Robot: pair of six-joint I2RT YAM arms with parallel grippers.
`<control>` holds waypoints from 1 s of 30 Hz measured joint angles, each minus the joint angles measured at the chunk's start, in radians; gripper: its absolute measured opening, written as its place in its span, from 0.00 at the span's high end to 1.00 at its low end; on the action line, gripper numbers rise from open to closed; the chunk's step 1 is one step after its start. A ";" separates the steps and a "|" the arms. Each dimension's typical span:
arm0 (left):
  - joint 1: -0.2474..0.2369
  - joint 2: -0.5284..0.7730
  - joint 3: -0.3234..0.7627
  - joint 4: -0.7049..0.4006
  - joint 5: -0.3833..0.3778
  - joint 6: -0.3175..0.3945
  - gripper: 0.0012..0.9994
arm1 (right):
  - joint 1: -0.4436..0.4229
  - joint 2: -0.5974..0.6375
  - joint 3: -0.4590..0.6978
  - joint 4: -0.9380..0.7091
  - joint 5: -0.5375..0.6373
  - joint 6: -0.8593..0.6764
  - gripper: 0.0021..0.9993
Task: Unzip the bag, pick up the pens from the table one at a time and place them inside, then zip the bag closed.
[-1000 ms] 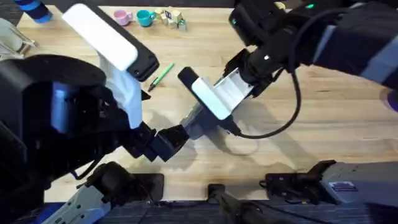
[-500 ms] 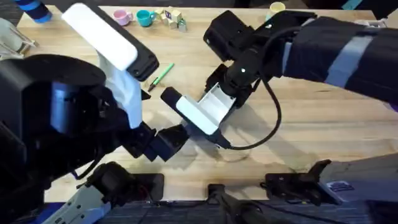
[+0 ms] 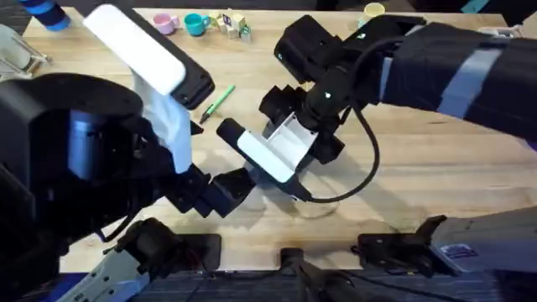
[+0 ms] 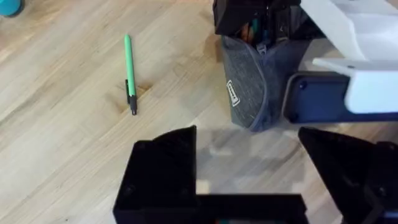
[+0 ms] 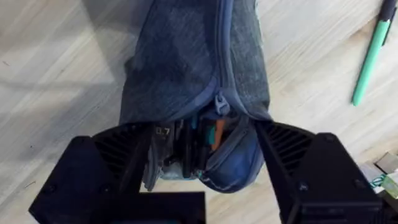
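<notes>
The grey bag [image 5: 186, 62] lies on the table [image 3: 445, 180], its zipper pull [image 5: 222, 103] drawn partway and dark and orange pens showing in the open mouth. My right gripper [image 3: 298, 127] hangs over that mouth, open, its fingers [image 5: 112, 165] on either side of the bag's end. The bag's other end [image 4: 249, 93] lies just beyond my left gripper [image 4: 249, 177], which is open with nothing in it. A green pen [image 3: 216, 99] rests on the wood apart from the bag, also seen as the green pen [image 4: 129, 68] in the left wrist view.
Along the far edge stand a pink cup [image 3: 165, 23], a teal cup [image 3: 196, 23], small blocks [image 3: 233, 23] and a yellow cup [image 3: 373, 10]. The right arm's black cable [image 3: 369, 168] loops over the table's middle. Bare wood lies to the right.
The right gripper moved left over the bag's open end, then its fingers spread apart. The left arm has stayed still.
</notes>
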 joint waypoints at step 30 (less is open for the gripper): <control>0.191 0.262 0.000 0.173 -0.122 -0.043 0.01 | 0.009 -0.336 0.000 0.065 -0.035 0.794 0.00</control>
